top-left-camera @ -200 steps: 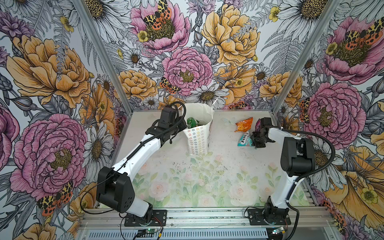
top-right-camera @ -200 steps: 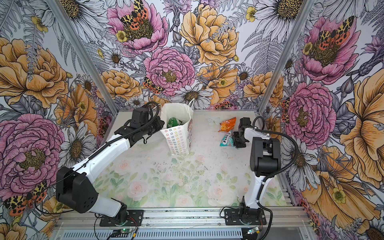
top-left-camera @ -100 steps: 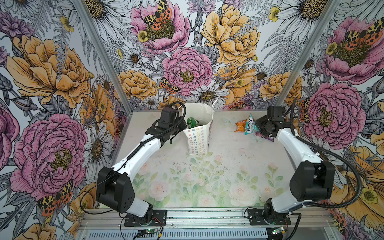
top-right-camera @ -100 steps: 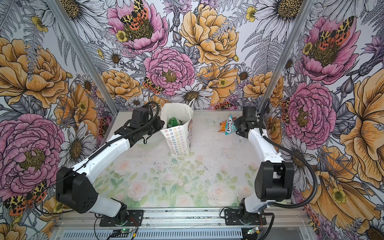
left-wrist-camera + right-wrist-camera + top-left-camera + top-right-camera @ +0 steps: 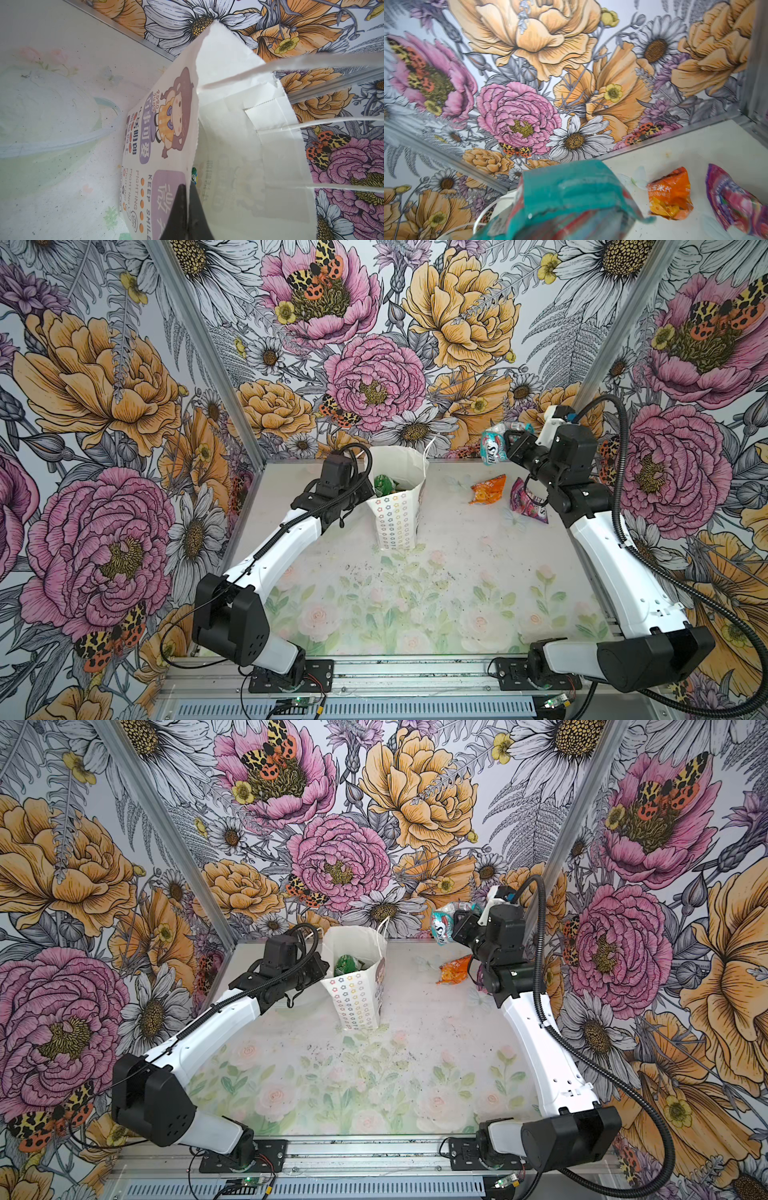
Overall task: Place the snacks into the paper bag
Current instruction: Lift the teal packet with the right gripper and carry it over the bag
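Risen teal packet (image 5: 492, 446) hangs clear of orange packet (image 5: 487, 488), purple packet (image 5: 525, 506).

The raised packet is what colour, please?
The packet is mostly teal, clearest in the right wrist view.

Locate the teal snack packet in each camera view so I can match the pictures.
In a top view: teal packet right of centre, held above the table by the right gripper.
In a top view: same spot, same grip.
Left wrist: not in it.
Right wrist: close up in the foreground.
Landmark: orange packet on the table, near it in all three.
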You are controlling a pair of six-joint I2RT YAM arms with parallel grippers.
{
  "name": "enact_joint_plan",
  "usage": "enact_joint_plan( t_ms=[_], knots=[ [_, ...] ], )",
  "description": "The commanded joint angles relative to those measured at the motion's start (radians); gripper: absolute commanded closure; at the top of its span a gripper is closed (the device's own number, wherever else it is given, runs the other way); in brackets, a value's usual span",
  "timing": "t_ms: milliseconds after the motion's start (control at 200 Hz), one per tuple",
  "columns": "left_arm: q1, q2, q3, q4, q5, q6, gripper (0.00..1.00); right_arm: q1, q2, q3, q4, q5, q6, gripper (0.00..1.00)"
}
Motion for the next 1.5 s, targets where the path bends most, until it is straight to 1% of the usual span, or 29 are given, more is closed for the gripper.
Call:
enact_joint_plan(
  t_ms=[0,225,510,691,871,1171,1321,1496],
  knots=[
    [-0.008,-0.032,0.016,0.042,-0.005,-0.003,1.00,0.052,-0.035,0.093,0.094,-0.027,-0.122,1.00],
    [-0.010,-0.035,0.014,0.041,-0.002,-0.004,1.00,0.190,0.009,0.223,0.137,-0.038,-0.239,1.00],
    [-0.017,-0.032,0.017,0.041,0.002,-0.004,1.00,0.381,0.118,0.374,0.138,0.018,-0.416,1.00],
    [-0.018,-0.038,0.013,0.042,-0.001,-0.004,1.00,0.479,0.174,0.422,0.138,0.067,-0.512,1.00],
    [-0.019,-0.043,0.008,0.044,-0.001,-0.004,1.00,0.553,0.219,0.443,0.138,0.094,-0.583,1.00],
    [-0.020,-0.055,-0.001,0.048,-0.002,-0.006,1.00,0.612,0.298,0.458,0.134,0.098,-0.600,1.00],
    [-0.019,-0.057,-0.005,0.052,-0.002,-0.006,1.00,0.621,0.330,0.456,0.121,0.105,-0.599,1.00],
    [-0.018,-0.064,-0.014,0.054,-0.003,-0.005,1.00,0.620,0.345,0.428,0.117,0.144,-0.609,1.00]
  ],
)
